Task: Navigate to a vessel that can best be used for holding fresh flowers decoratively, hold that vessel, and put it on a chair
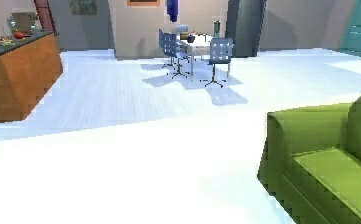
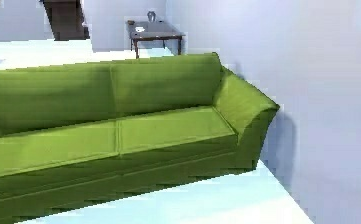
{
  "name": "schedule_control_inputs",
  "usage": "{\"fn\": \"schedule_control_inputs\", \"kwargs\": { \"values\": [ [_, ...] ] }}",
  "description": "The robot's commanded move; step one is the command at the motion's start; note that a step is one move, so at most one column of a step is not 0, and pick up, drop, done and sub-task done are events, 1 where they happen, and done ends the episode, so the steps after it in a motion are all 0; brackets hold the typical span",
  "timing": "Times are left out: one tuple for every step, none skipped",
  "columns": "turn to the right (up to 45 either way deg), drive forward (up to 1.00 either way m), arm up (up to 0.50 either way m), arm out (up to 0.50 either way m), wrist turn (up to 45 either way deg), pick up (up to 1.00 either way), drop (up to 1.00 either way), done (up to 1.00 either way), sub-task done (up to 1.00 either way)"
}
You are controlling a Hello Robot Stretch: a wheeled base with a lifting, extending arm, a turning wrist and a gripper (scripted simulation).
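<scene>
Forward view gave us open pale floor [image 1: 138, 110], a dining worktop [image 1: 198, 42] far ahead with blue chairs [image 1: 220, 55] round it, a wooden worktop [image 1: 23, 70] at the left with clutter on top, and a green sofa [image 1: 323, 160] close at the lower right. Arm side view had the sofa [image 2: 118, 120] just beside the robot. Beyond it, by the wall, a small dark worktop [image 2: 156, 38] carried a small grey upright thing [image 2: 151, 16] and a pale dish-like blob [image 2: 140, 29].

The grey thing was our best guess for the vase, though it was too small to confirm. A dark blue upright shape [image 1: 174, 10] above the dining worktop was a second candidate.

We could not tell the state of the jaws.

We judged the step in hand to be finding and approaching the vessel, with nothing of the task done yet. To do it well, we would:
- clear the sofa's arm before turning
- swing wide round the sofa's end toward the small dark worktop
- stop side-on to it so the arm side faces the grey thing
- confirm its shape up close before reaching

The chairs were well apart from that spot, so the carry back needed open floor.
</scene>
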Motion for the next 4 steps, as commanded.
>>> {"fn": "schedule_control_inputs", "kwargs": {
  "values": [
    [0.0,1.00,0.00,0.00,0.0,0.00,0.00,0.00,0.00],
    [6.0,0.00,0.00,0.00,0.0,0.00,0.00,0.00,0.00],
    [0.0,0.50,0.00,0.00,0.0,0.00,0.00,0.00,0.00],
    [21.0,0.00,0.00,0.00,0.0,0.00,0.00,0.00,0.00]
  ]
}}
